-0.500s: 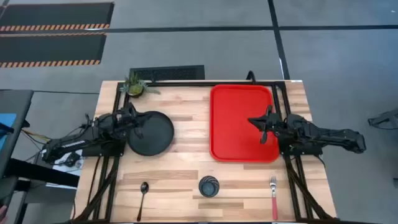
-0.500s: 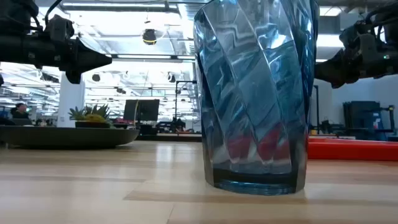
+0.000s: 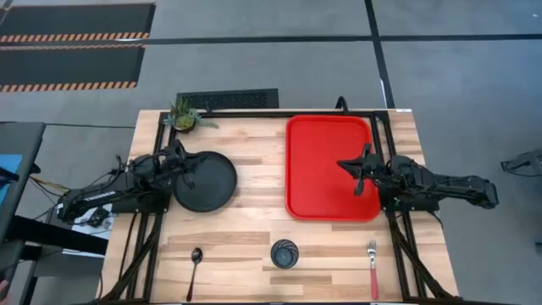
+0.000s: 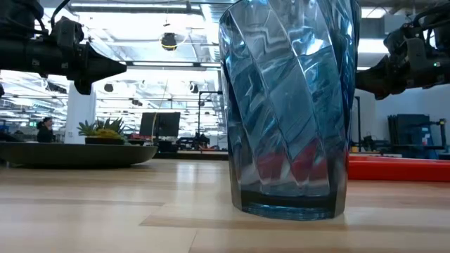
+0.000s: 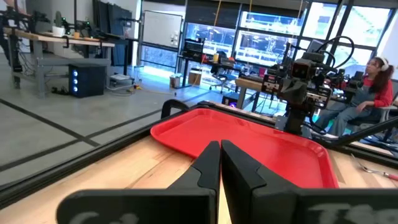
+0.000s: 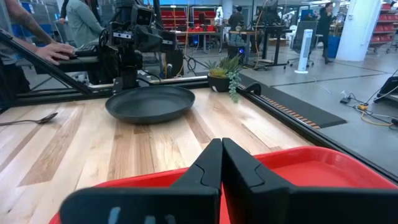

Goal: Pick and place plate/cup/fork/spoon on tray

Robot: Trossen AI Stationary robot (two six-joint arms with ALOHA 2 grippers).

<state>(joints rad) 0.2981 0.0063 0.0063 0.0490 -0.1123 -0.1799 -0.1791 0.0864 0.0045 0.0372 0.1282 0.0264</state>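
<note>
Hovering over the plate's (image 3: 204,181) outer rim, the left pincer (image 3: 183,163) has its fingers pressed together, holding nothing; its arm stretches low across the tabletop (image 3: 254,220) from the edge farthest from the tray (image 3: 326,144), pointing toward the tray. The plate lies flat on the tabletop, well apart from the tray, with a small potted plant (image 3: 184,116) near it at the tabletop's back edge.

The right pincer (image 3: 360,169) hangs above the tray's outer side, near the rim, its fingers also closed tight and empty; that arm reaches in level from the tabletop's other edge, pointing toward the plate. The tray carries nothing.

Along the front edge, beyond the tray's near rim, three things lie in a row, all clear of both pincers. The fork (image 3: 372,264) is closest to the tray, tines pointing toward it, roughly under the right arm's side. The cup (image 3: 284,253) stands upright between fork and spoon (image 3: 195,263), just off the tray's front corner. The spoon lies farthest from the tray, in front of the plate, bowl pointing toward the plate.

In the low view the cup (image 4: 290,105) fills the middle, with the plate (image 4: 77,154) to one side and the tray (image 4: 397,167) to the other.
</note>
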